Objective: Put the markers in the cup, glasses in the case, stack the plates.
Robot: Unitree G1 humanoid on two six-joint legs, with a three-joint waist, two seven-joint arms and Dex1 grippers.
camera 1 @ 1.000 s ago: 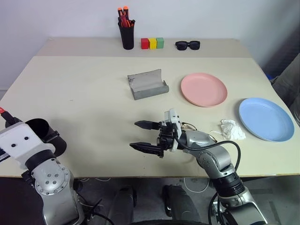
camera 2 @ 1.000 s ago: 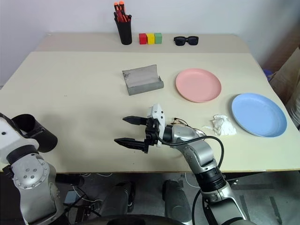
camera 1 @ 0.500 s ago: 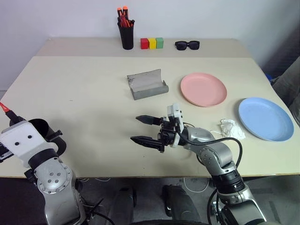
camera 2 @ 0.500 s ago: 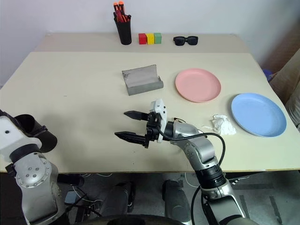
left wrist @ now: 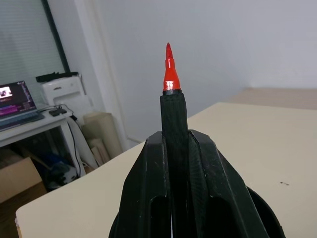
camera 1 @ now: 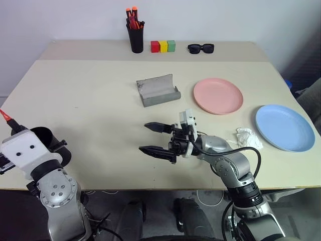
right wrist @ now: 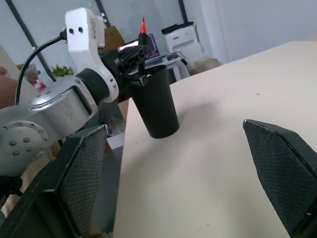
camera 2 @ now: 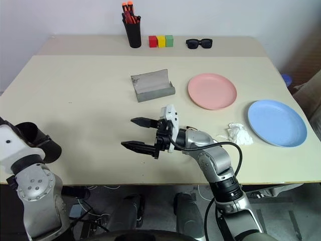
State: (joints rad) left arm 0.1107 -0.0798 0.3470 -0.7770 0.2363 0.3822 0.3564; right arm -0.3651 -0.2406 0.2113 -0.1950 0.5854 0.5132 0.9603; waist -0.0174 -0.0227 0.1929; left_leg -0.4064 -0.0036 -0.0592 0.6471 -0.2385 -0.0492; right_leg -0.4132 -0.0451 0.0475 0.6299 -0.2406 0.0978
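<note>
Table: no legible writing on anything. Blue plate and pink plate apart; case open; cup at left edge. Right gripper spread wide, empty. Left gripper clamps red-tipped marker.

**Surfaces and finishes**

You've got a matt, smooth beige table, laminate-looking. Plates look like smooth plastic, pink and blue, slight sheen. Case is dull grey, rough-looking. Cup is smooth black plastic, semi-gloss. Your left gripper fingers are matt black with fine ribbed texture; marker tip glossy red. Crumpled white tissue looks soft.
</note>
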